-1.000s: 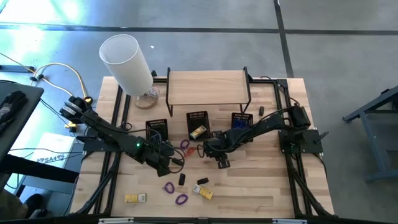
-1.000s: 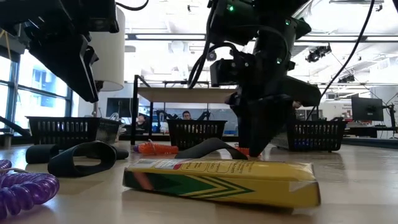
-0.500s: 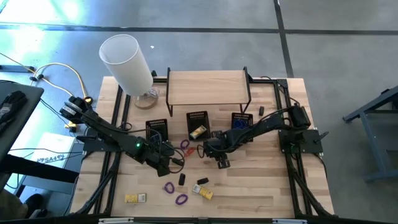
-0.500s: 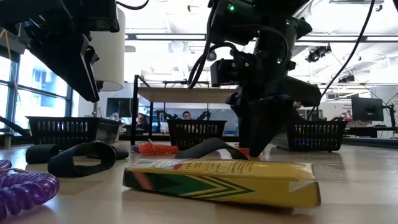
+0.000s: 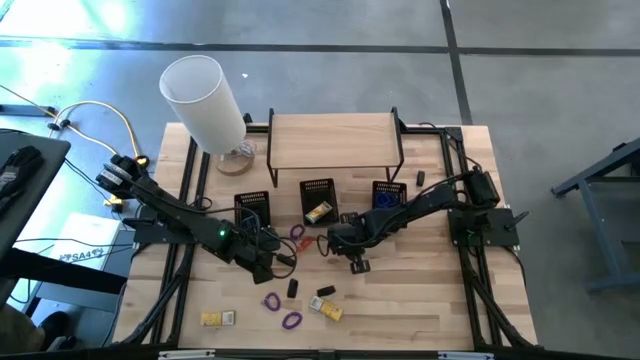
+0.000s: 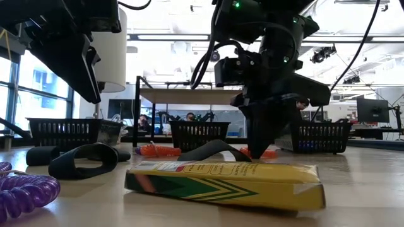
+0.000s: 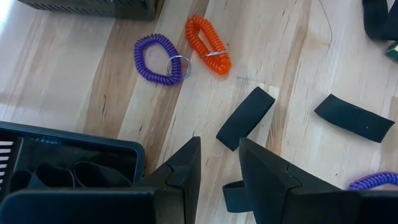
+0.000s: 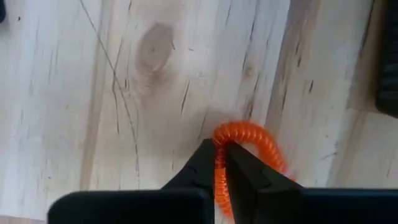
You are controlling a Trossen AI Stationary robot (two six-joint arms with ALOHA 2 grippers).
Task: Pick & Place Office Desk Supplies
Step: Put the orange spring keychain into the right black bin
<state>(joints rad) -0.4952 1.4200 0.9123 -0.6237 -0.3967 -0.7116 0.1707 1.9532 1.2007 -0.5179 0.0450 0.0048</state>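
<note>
Wooden table [image 5: 430, 290] carries everything; the right gripper [image 8: 219, 163], nearer than the left gripper [image 7: 217, 163], is clenched on an orange coil band [image 8: 249, 140] lying flat mid-table, its loop trailing off beyond the fingertips. The left gripper's narrowly parted fingers hold nothing.

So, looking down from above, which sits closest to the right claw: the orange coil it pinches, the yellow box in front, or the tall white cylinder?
From the right gripper:
1. Orange coil, pinched between its fingers.
2. Yellow box, toward the table's front edge.
3. White cylinder, far off at the back left corner.
</note>
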